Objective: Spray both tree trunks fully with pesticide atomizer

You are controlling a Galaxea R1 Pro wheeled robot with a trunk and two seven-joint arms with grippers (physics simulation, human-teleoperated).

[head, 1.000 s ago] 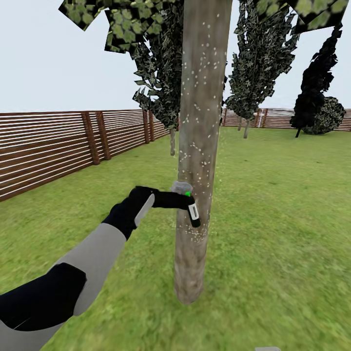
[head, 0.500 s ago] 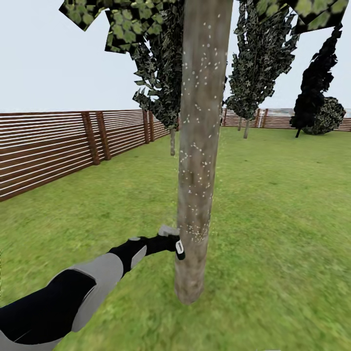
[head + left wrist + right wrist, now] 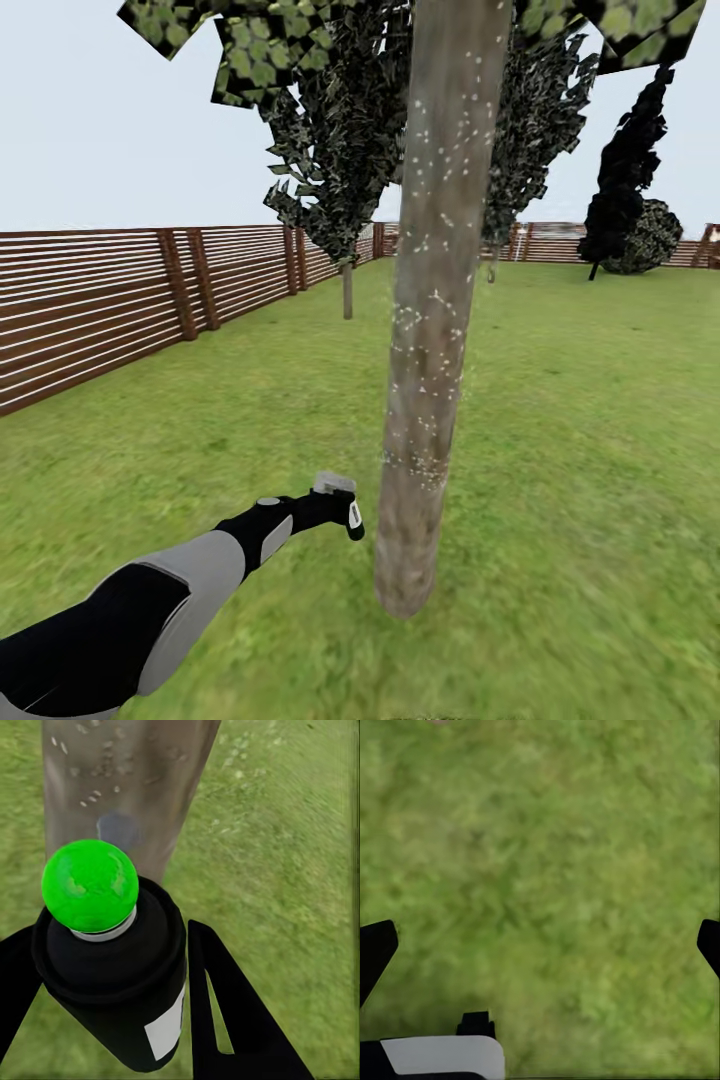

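A grey-brown tree trunk (image 3: 432, 330) stands close in front of me, dotted with white pesticide specks (image 3: 428, 290) from the top of the view down to about knee height. My left gripper (image 3: 340, 507) reaches low beside the trunk's left side, shut on the pesticide atomizer (image 3: 335, 487). The left wrist view shows the atomizer (image 3: 112, 967) as a black can with a green button, clamped between the black fingers (image 3: 225, 1012), with the trunk (image 3: 120, 787) just beyond it. Over grass, my right gripper (image 3: 540, 945) is open and holds nothing.
A brown slatted fence (image 3: 110, 300) runs along the left and far back of the lawn (image 3: 590, 420). Dark cypress-like trees (image 3: 345, 160) and a round bush (image 3: 650, 235) stand further back. Open grass lies to the right of the trunk.
My left gripper with the atomizer dropped from mid-trunk height to near the trunk's base. The head view then shifted, so the trunk sits further right and tilted.
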